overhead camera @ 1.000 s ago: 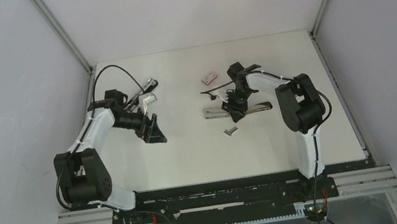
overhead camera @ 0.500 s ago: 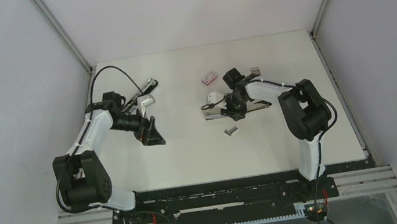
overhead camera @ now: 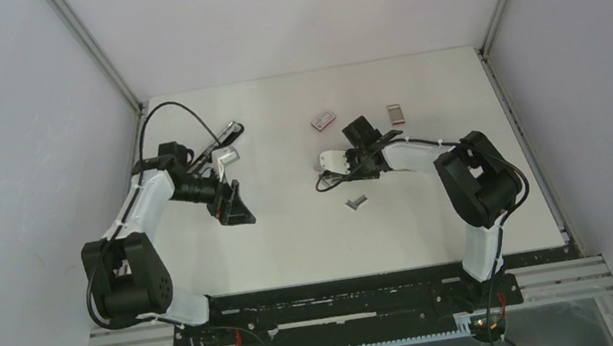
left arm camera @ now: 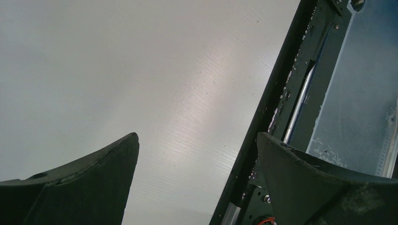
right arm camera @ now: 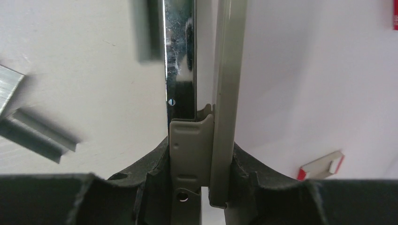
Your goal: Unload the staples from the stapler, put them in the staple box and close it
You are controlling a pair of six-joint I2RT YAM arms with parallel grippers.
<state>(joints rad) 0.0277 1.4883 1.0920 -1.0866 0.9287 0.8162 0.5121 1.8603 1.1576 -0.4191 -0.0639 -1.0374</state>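
Right gripper (right arm camera: 199, 145) clamps both bars of the stapler (right arm camera: 180, 70). The staples (overhead camera: 356, 203) lie loose on the table (overhead camera: 295, 247) nearby (probably already out). Keep the grip square and lower clear of that strip. The top view shows the left gripper (overhead camera: 230, 204), agape, well apart.

A small red-and-white box (overhead camera: 323, 120) lies upper centre on the white table (overhead camera: 295, 247); a pinkish-red piece (overhead camera: 395, 112) (flat, rectangular) sits right of it.
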